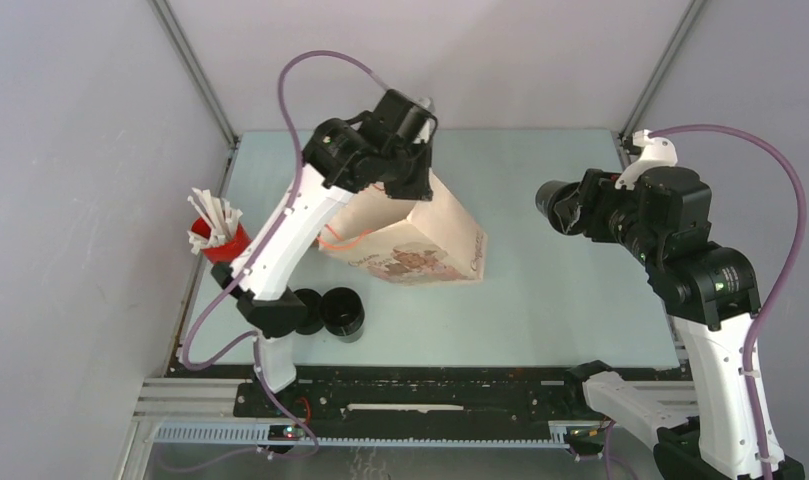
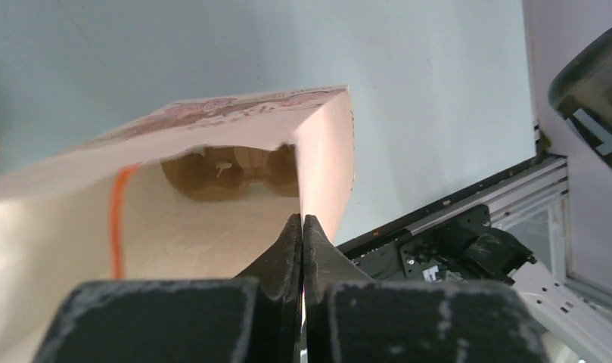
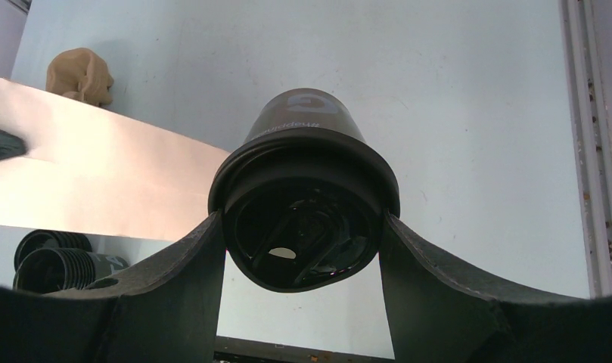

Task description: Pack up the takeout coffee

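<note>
Early stage, by my read. L fingers (image 2: 302, 227) are pinched together on the paper bag (image 1: 420, 240) rim, centre of the top view, mouth tipped open. A brown pulp carrier (image 2: 227, 170) sits inside, no cup seen in it. R fingers (image 1: 578, 210) are clamped either side of one takeout coffee (image 3: 302, 125), lid on, held on its side right of centre in the top view, well apart from the bag. Two stacks of nested black cups (image 1: 342, 312) sit on the counter (image 1: 560, 300) at lower left, not yet packed.

Writing: pale logo + small text on the held cup, print on the bag side. Both unreadable.
</note>
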